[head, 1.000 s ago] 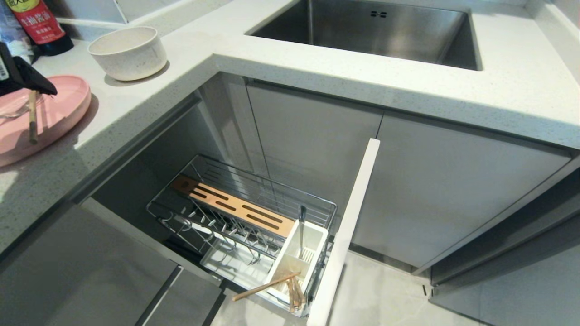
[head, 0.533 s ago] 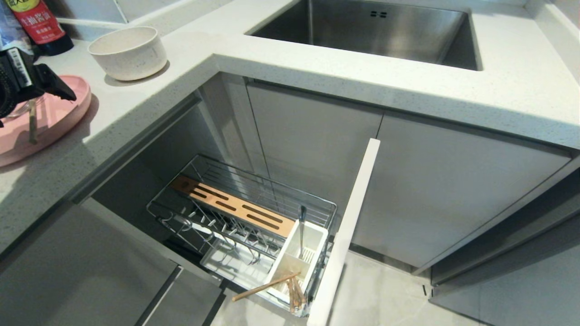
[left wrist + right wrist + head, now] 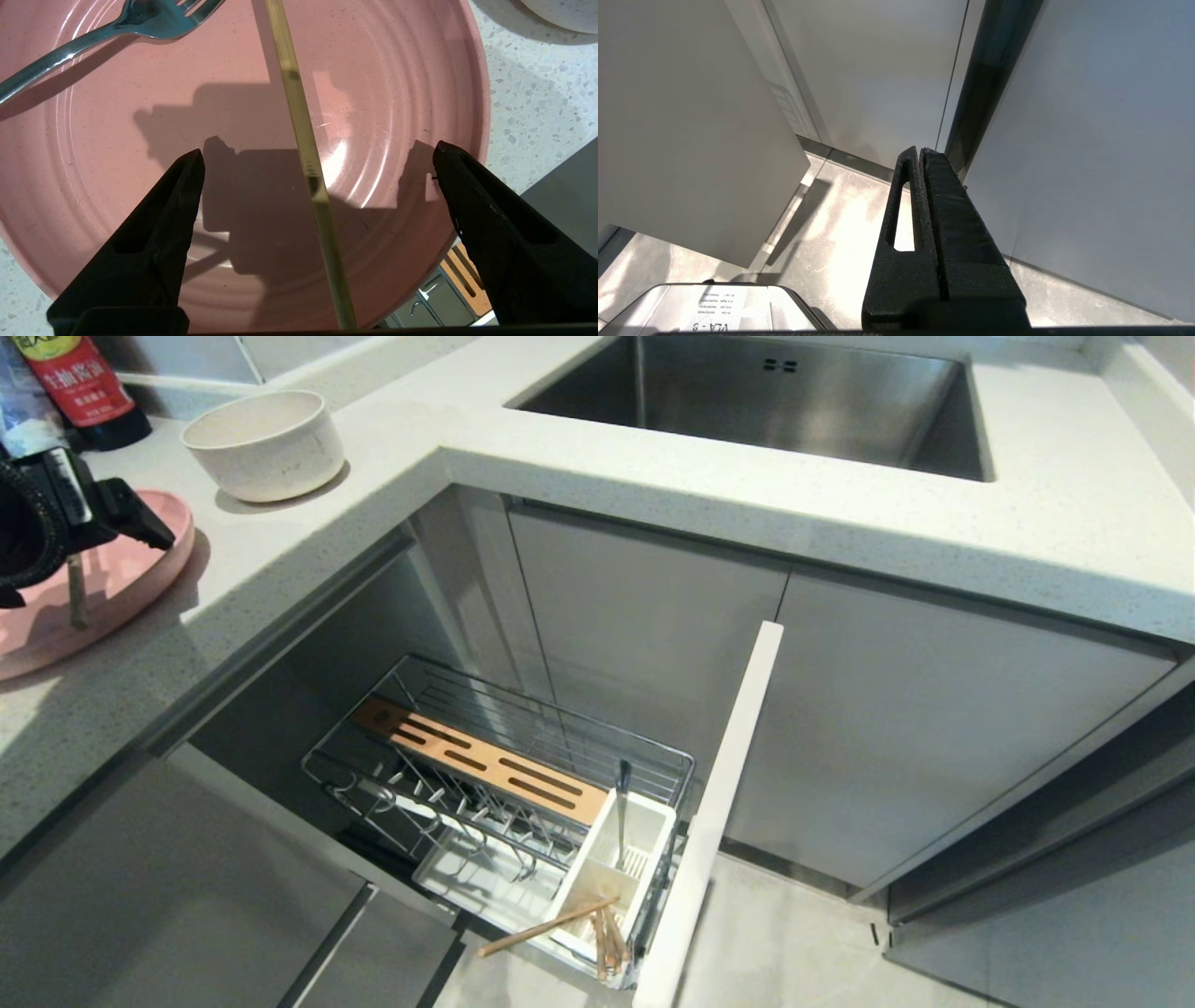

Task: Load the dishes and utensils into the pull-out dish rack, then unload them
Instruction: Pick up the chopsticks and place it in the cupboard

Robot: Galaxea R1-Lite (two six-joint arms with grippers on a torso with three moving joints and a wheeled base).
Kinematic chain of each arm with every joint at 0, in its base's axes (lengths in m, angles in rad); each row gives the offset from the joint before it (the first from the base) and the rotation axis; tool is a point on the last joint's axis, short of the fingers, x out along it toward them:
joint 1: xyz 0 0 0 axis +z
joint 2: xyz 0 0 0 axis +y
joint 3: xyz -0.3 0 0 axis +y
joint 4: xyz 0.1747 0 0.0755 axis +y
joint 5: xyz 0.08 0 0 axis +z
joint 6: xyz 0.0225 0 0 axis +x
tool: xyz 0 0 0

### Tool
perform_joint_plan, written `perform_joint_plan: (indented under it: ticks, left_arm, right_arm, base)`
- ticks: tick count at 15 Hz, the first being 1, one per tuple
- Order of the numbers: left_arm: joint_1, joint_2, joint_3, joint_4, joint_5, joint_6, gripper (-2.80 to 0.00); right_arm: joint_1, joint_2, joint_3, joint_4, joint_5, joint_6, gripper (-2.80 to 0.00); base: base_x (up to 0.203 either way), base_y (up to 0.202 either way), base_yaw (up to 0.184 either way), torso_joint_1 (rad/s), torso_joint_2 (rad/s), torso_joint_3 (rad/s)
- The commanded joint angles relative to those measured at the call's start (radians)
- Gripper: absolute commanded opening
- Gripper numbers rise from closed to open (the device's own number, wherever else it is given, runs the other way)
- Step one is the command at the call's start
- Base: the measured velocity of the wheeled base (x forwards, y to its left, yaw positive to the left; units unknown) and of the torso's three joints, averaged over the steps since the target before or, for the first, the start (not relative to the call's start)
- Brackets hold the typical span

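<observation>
Left gripper [image 3: 317, 158] hovering over pink plate [image 3: 93, 186] on counter [image 3: 653, 476], frame's upper left, jaws wide; chopstick [image 3: 303, 154] and fork [image 3: 93, 32] lying on it. Right gripper [image 3: 920, 156] parked, jaws closed.

The left gripper [image 3: 317, 158] has two matte black fingers [image 3: 154, 233] — wedge-shaped, tapering to blunt tips, with a grainy, faintly speckled surface. In the head view its wrist [image 3: 56, 513] is a black block bearing a white label and what may be a coiled cable. The right gripper [image 3: 920, 154] is the same black — one finger has a long slot.
</observation>
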Motion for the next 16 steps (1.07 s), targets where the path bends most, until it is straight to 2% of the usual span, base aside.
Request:
perform_joint_plan:
  ticks: [1,15,16]
  left_arm:
    - [0.001,0.004,-0.001,0.005,0.003,-0.003,0.00]
    - [0.021,0.019,-0.011,-0.001,0.003,-0.001,0.00]
    - [0.021,0.021,-0.011,-0.001,0.003,-0.001,-2.80]
  right_arm:
    - [0.000,-0.001,0.000,0.001,0.000,-0.001,-2.80]
    - [0.000,0.000,0.000,0.000,0.000,-0.001,-2.80]
    - [0.000,-0.001,0.000,0.000,0.000,-0.001,-2.80]
  base:
    - [0.000,0.000,0.000,0.000,0.00,0.000]
    - [0.000,0.000,0.000,0.000,0.00,0.000]
    - [0.000,0.000,0.000,0.000,0.00,0.000]
